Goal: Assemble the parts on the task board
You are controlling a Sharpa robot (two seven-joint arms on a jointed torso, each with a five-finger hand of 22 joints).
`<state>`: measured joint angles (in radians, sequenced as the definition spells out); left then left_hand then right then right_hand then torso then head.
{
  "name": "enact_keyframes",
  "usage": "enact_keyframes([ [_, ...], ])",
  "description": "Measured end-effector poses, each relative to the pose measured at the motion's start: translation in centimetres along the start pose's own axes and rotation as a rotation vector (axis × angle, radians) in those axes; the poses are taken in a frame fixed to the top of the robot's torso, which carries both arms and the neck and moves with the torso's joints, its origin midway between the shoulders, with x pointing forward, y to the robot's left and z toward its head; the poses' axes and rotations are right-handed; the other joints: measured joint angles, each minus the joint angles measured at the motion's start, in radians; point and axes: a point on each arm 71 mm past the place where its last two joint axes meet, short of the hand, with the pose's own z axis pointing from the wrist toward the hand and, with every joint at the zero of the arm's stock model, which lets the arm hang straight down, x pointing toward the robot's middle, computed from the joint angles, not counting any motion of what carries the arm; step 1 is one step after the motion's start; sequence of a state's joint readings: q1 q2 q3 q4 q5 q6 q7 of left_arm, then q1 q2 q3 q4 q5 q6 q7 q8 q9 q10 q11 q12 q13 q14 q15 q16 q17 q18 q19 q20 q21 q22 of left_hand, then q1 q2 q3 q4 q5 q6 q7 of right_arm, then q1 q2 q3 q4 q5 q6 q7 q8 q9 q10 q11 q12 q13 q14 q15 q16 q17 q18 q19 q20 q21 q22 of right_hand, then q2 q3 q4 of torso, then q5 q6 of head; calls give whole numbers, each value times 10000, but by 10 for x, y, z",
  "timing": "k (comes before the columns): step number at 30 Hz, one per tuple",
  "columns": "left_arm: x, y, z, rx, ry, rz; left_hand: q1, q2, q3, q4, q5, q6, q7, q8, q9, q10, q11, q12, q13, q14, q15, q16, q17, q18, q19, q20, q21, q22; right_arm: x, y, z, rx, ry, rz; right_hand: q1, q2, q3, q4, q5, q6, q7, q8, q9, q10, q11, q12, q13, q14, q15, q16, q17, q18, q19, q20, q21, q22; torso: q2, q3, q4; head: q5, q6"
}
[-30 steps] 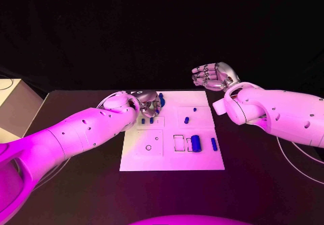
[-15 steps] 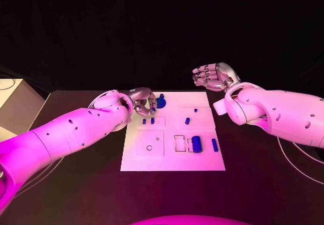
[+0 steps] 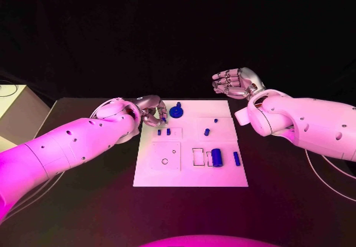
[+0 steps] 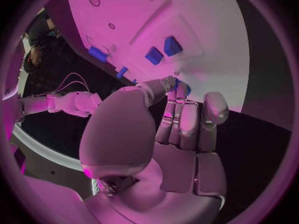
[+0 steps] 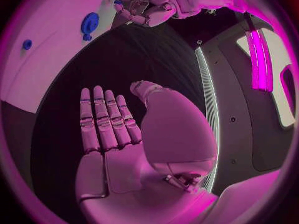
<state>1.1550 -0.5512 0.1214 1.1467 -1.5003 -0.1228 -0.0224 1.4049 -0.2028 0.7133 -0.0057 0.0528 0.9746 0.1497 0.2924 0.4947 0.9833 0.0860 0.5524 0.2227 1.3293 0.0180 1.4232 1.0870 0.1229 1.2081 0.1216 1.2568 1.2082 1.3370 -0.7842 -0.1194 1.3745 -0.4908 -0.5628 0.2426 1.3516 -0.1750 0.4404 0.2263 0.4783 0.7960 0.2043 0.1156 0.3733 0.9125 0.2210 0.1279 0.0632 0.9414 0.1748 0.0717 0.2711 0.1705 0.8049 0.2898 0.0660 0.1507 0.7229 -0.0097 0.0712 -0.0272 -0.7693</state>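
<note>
White task board point(image 3: 191, 175) flat mid-tabletop. Blue round part point(image 3: 176, 111) near far-left corner; two small pegs point(image 3: 164, 131) upright; blue cylinder point(image 3: 216, 157) lying near slots, right side.

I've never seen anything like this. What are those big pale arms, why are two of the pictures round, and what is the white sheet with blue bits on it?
The arms belong to one robot, and each ends in a silver hand with fingers. The square picture is taken from the robot's head, looking down at a black table. The round ones come from cameras at its wrists, behind each hand. The white sheet is the task board; the small blue parts, such as the round part and the long part, are to be assembled on it. The left hand hovers at the board's far left corner, seeming to pinch a small blue piece, though that is hard to see. The right hand hangs beyond the board, holding nothing.
</note>
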Motion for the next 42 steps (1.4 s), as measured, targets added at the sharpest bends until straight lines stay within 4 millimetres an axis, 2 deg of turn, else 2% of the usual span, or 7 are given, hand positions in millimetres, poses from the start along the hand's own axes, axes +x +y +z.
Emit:
enact_keyframes([
  [16,3,2,7,-200,108,29,0,-1,0,0,-4,64,3,-27,-2,36,-36,-44,-13,-1,0,0,0,1,0,0,-1,8,1,0,0,0,22,9,0,0,0,0,0,0,0,0,1,0,0,0,0,0,0,0,0,-1,0,0,0,1,10,25,-23,28,-68],
  [42,8,0,14,-285,370,41,1,-2,0,0,-7,62,3,-60,-22,70,-1,-103,-23,-1,1,0,-63,2,-1,-1,-2,-7,1,0,0,-2,38,16,0,0,0,0,0,0,0,0,1,0,0,0,0,0,0,0,2,0,0,0,0,2,-4,13,-17,-8,-91],
])
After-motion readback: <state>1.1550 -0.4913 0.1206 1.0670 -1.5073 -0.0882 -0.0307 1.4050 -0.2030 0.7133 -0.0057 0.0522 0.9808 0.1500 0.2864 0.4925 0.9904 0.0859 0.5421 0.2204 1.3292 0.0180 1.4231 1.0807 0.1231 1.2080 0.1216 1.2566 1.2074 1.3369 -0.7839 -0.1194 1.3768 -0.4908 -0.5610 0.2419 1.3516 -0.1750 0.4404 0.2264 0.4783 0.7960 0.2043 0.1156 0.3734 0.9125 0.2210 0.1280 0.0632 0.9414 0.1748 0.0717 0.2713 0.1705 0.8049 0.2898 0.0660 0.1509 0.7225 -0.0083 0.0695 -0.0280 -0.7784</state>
